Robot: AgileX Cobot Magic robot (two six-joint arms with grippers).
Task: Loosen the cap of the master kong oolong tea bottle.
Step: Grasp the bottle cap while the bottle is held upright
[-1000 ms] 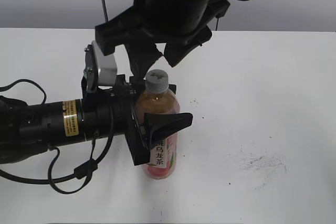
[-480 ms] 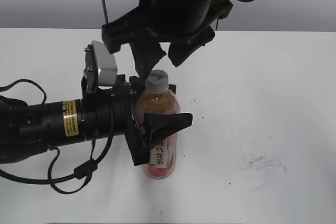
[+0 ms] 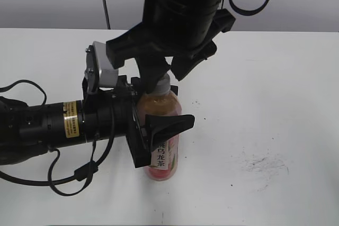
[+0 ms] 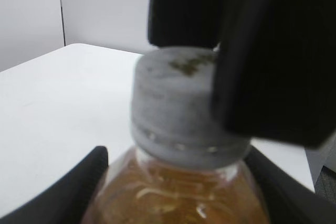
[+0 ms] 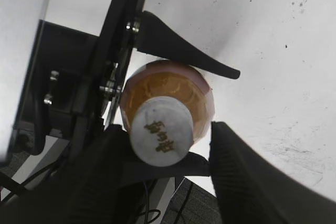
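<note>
The clear plastic master kong oolong tea bottle (image 3: pixel 163 146), filled with amber tea and wrapped in a pink-and-white label, stands upright on the white table (image 3: pixel 265 104). The left gripper (image 3: pixel 159 125), a black two-finger unit on a horizontal black arm, clamps the bottle body at shoulder height; one curved finger (image 3: pixel 170 124) crosses the front of the bottle. A silver camera bracket (image 3: pixel 99 72) sits on top of this arm.

The right gripper (image 5: pixel 163 153) descends from above. Its black fingers flank the small round white screw cap (image 5: pixel 161 131); the gap is wider than the cap, and contact cannot be confirmed. In the exterior view this gripper hides most of the cap.

Dark scuff marks (image 3: pixel 262 163) lie on the table right of the bottle, well apart from it. Black cables (image 3: pixel 69 175) loop beneath the left arm.
</note>
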